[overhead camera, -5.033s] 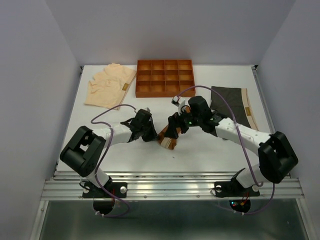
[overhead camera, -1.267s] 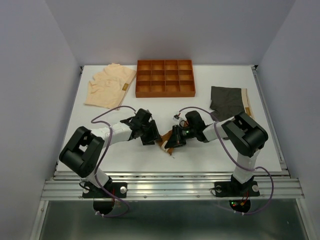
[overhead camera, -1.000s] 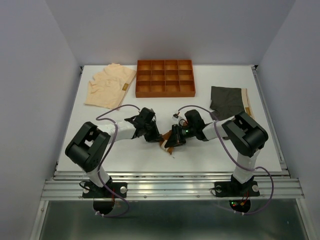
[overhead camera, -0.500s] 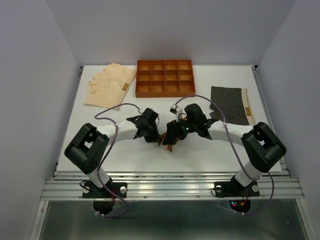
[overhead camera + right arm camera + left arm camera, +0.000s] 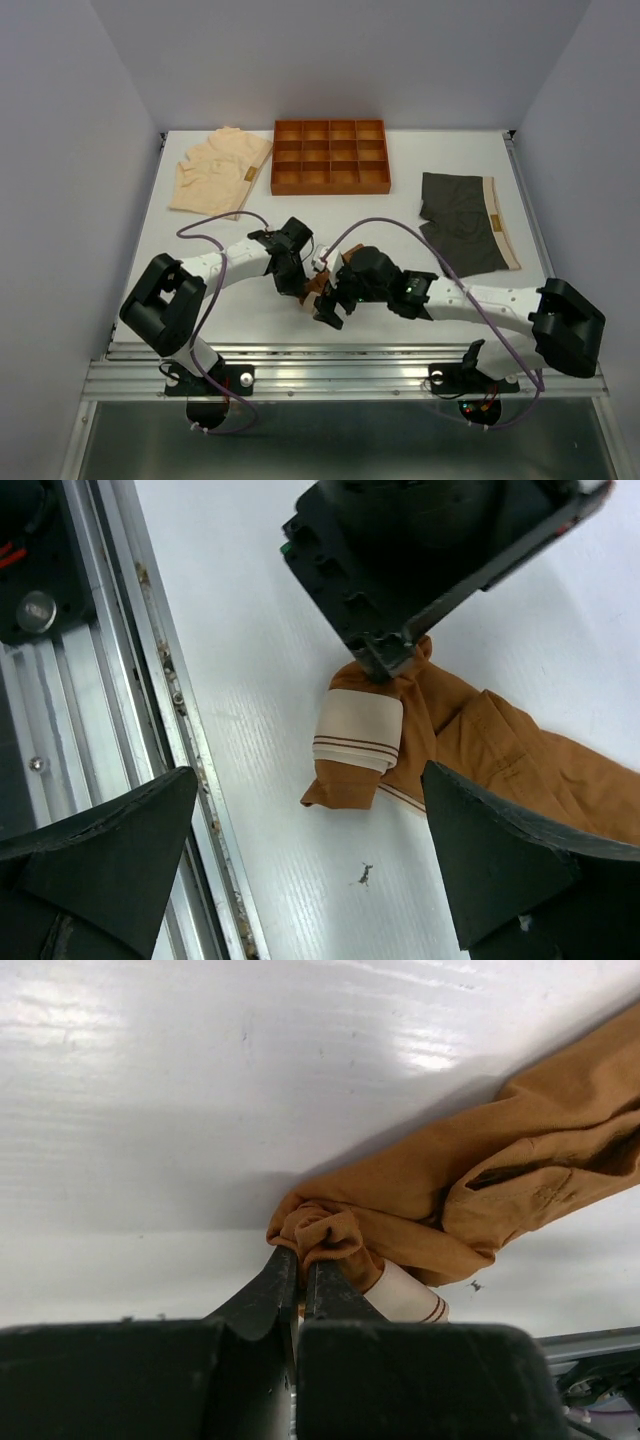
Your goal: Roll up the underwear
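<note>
Right gripper (image 5: 307, 780) hovers open close by; left gripper (image 5: 298, 1266) pinches briefs (image 5: 450, 1195).

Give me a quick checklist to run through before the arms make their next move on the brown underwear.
1. Left gripper pinching the rust-brown underwear: ok, shut on a bunched end.
2. Right gripper ready to grasp: ok, open above the cream waistband.
3. Roll tidy: not ok, loose fabric trails off to one side.
4. Underwear fully on the table: ok, beside the edge rail, not over it.
5. Dark grey briefs and peach briefs rolled: not ok, both lie unrolled.
</note>
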`<state>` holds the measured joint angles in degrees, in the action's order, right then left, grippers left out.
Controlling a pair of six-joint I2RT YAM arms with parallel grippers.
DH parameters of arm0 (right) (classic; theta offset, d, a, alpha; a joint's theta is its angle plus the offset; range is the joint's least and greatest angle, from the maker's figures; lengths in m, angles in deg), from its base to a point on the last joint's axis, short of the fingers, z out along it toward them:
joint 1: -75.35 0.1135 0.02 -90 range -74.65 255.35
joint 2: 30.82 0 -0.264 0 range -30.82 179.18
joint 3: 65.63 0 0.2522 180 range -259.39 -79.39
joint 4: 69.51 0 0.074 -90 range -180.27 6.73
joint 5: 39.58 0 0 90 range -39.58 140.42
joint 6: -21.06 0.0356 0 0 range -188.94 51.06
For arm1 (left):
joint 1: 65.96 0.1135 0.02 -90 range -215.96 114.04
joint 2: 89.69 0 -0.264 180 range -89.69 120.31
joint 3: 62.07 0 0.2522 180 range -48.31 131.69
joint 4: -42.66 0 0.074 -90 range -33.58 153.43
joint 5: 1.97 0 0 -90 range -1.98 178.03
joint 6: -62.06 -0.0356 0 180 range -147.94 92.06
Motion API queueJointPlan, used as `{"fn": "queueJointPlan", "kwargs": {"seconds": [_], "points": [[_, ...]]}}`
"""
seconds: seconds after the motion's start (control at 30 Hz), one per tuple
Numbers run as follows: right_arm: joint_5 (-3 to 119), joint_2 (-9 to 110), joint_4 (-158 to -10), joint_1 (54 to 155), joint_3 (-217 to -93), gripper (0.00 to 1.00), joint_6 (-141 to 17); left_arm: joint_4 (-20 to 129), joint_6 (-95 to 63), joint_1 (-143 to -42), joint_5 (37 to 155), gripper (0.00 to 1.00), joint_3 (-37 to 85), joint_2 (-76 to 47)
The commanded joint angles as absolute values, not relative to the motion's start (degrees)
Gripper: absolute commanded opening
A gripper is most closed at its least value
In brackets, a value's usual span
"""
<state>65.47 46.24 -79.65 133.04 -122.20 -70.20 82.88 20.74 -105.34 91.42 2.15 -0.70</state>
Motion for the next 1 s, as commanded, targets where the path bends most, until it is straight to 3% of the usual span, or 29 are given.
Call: {"fn": "queueJointPlan", "kwargs": {"seconds": [0.0, 0.3, 0.57, 0.8, 0.87, 0.9, 0.97], "points": [[54.3, 48.0, -79.8, 138.8, -125.0, 1.0, -77.5, 90.2, 21.6, -105.7, 90.9, 0.0, 4.6, -3.0], [40.1, 59.5, -77.6, 149.6, -129.0, 1.0, -79.4, 92.8, 21.7, -105.7, 93.6, 0.0, 5.7, -1.9], [31.4, 66.4, -79.5, 151.5, -131.9, 0.98, -80.4, 91.8, 21.7, -105.7, 95.2, 0.0, 4.7, -1.5], [26.7, 69.5, -82.0, 151.5, -131.2, 0.67, -77.7, 92.5, 22.3, -105.6, 95.1, 0.0, 4.5, -1.6], [25.8, 69.8, -82.1, 151.5, -130.8, 0.43, -77.0, 92.7, 22.3, -105.7, 95.1, 0.0, 4.5, -1.8], [25.8, 69.8, -81.9, 151.5, -130.4, 0.24, -76.5, 92.8, 22.3, -105.6, 95.1, 0.04, 4.5, -1.8], [25.9, 69.6, -81.6, 151.5, -129.8, 0.16, -75.5, 92.7, 22.3, -105.5, 95.1, 0.13, 4.6, -1.9]]}}
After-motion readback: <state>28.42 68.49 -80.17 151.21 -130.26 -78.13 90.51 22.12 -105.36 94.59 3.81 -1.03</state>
